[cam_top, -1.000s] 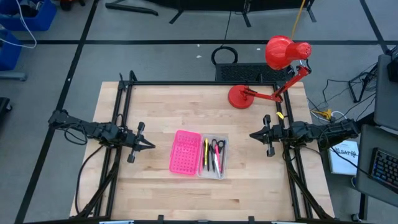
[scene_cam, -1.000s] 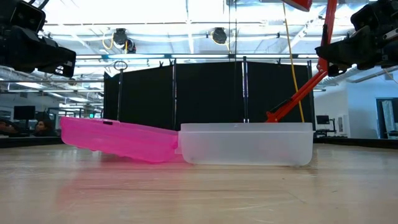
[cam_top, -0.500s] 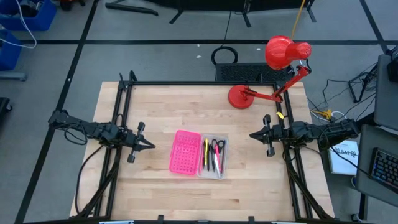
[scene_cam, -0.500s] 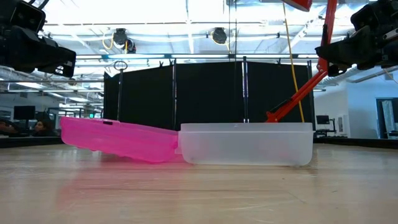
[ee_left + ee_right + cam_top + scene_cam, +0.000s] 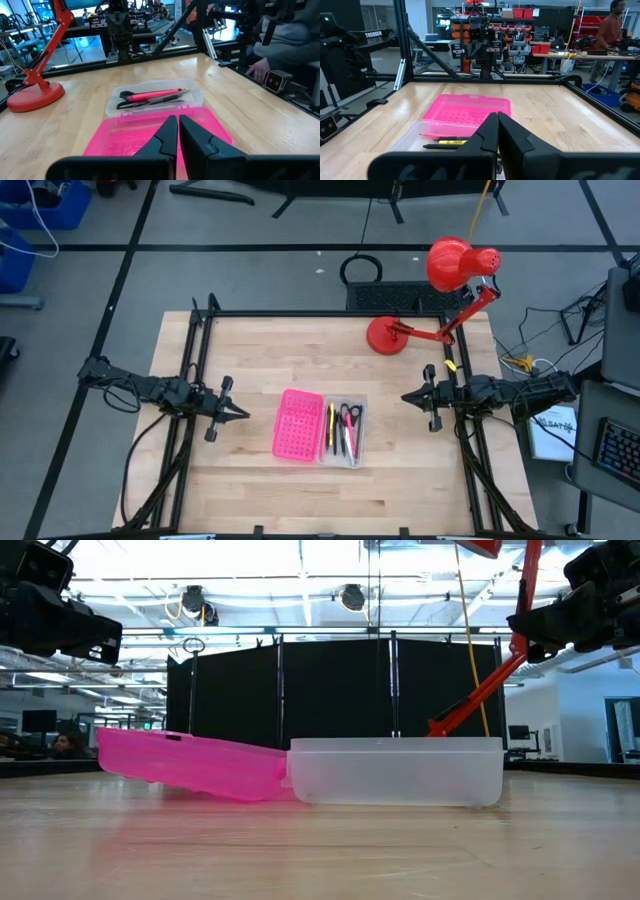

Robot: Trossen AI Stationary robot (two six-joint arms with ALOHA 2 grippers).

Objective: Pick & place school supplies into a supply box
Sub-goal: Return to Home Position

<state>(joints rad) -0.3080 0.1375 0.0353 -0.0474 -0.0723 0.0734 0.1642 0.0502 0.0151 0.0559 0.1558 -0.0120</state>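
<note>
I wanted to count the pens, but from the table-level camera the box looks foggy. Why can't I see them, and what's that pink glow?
Low view: the clear half of the supply box looks milky side-on, so nothing inside shows; ceiling lights glare white above; the pink lid throws a pink sheen on the table. High view: even light, the pens show plainly inside.

White lettering, seemingly TROSSEN, on a dark robot part (image 5: 379, 35), print on yellow pencil (image 5: 451, 142) unreadable
</note>
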